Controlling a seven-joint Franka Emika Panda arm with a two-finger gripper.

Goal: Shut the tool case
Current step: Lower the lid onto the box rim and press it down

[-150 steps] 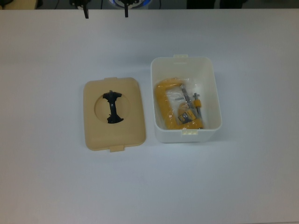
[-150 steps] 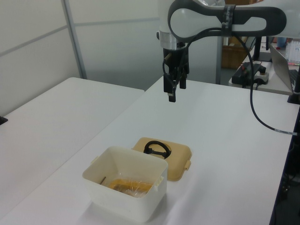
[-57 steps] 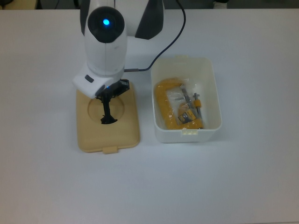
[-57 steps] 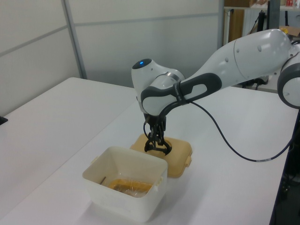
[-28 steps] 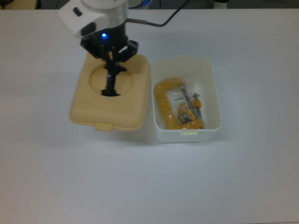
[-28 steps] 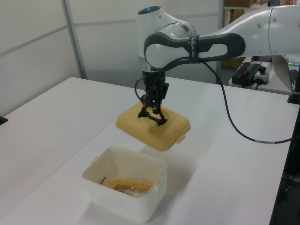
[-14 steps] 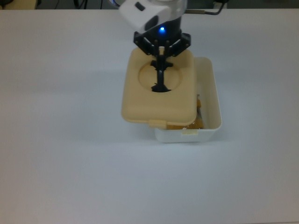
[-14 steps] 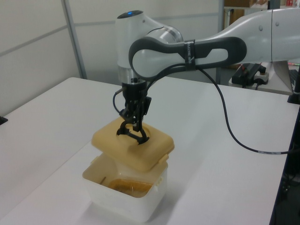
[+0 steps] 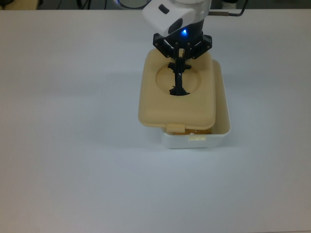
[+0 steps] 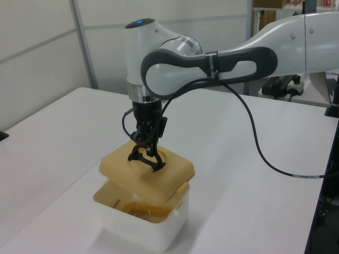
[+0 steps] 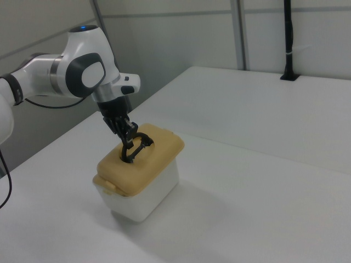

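Now: beige lid [image 9: 165,104] hangs offset above white box [image 9: 221,128] | gripper [image 9: 179,65] clamps black handle [image 9: 178,83] | bare table [image 9: 73,145] all around

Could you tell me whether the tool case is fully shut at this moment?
Not yet. The beige lid hangs from the tool above the white box, offset toward the top view's left, leaving the box's right rim uncovered.

The white arm [image 10: 222,55] is stretched in from the left view's right and bent down at the wrist [image 10: 142,79]. The black gripper [image 10: 146,150] is pointed straight down. Its fingers [image 11: 127,137] are closed around a black handle [image 9: 178,80].
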